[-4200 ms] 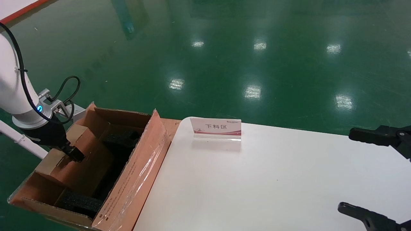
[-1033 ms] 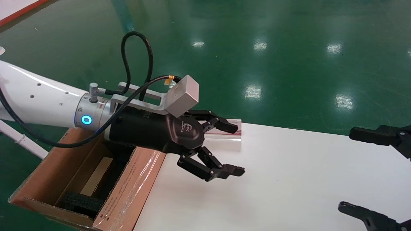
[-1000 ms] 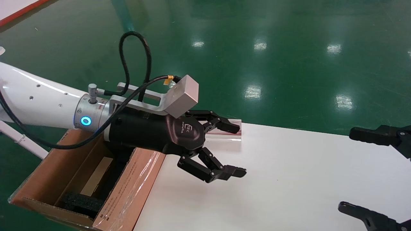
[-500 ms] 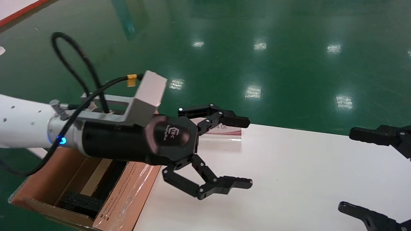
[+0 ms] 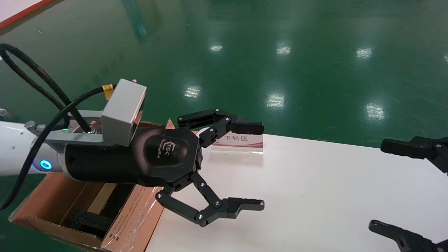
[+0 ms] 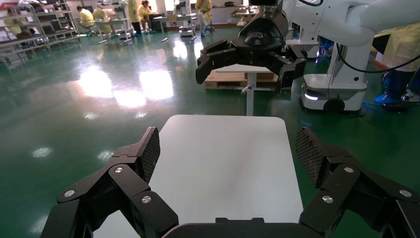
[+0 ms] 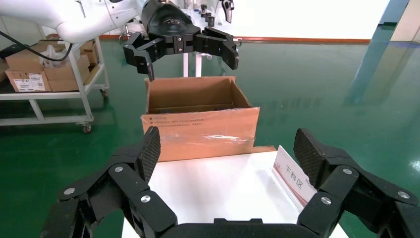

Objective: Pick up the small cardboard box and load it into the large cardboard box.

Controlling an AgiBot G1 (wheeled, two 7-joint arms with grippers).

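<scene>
The large cardboard box (image 5: 134, 210) stands open against the white table's left end, also seen in the right wrist view (image 7: 198, 126). Inside it lies a pale brown strip, the small cardboard box (image 5: 99, 197), mostly hidden under my left arm, beside a black foam block (image 5: 87, 220). My left gripper (image 5: 257, 166) hangs open and empty above the table's left part, level and pointing right; in its own view (image 6: 229, 153) only bare table lies between its fingers. My right gripper (image 5: 376, 185) stays open and empty at the table's right edge (image 7: 228, 148).
A small white and red sign (image 5: 239, 140) stands at the table's (image 5: 315, 192) far left edge, just behind the left gripper's upper finger. Shiny green floor surrounds the table. Each wrist view shows the other arm's gripper far off.
Four seconds ago my left gripper held the small box down inside the large box. It has let go, risen over the table, then drawn back left and nearer with fingers spread wider.
</scene>
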